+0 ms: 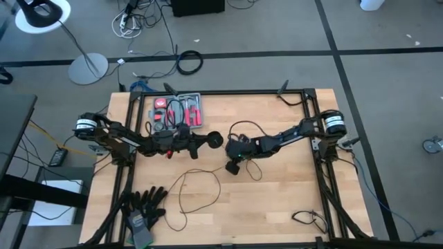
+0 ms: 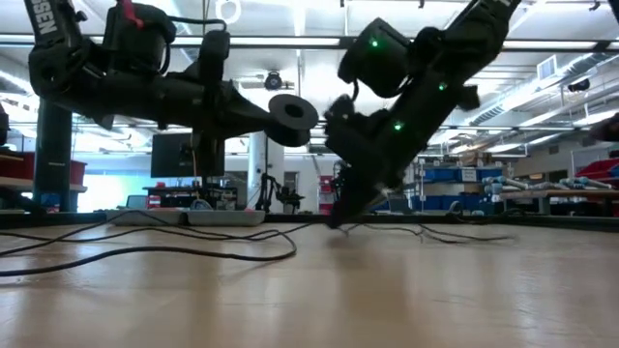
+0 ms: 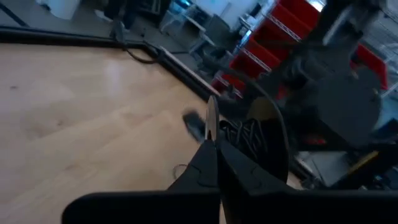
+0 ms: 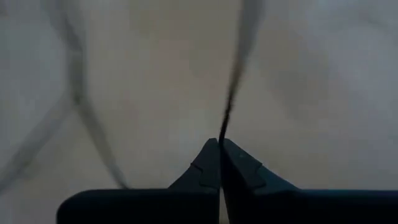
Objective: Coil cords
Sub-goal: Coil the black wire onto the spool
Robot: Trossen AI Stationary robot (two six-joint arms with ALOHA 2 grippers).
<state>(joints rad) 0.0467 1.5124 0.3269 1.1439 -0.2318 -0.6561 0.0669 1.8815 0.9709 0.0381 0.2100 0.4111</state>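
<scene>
Thin black cord (image 1: 196,188) sprawls in loose loops across the table's (image 1: 277,207) lower centre; right gripper (image 1: 233,168) pinches it mid-frame, left gripper (image 1: 205,140) clamps its round disc (image 1: 214,140) beside.

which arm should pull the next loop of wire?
Right, probably. The right hand is down at the table, shut on the thin wire. The left hand is raised, shut on the round disc at the wire's end, so it suits anchoring instead.
</scene>
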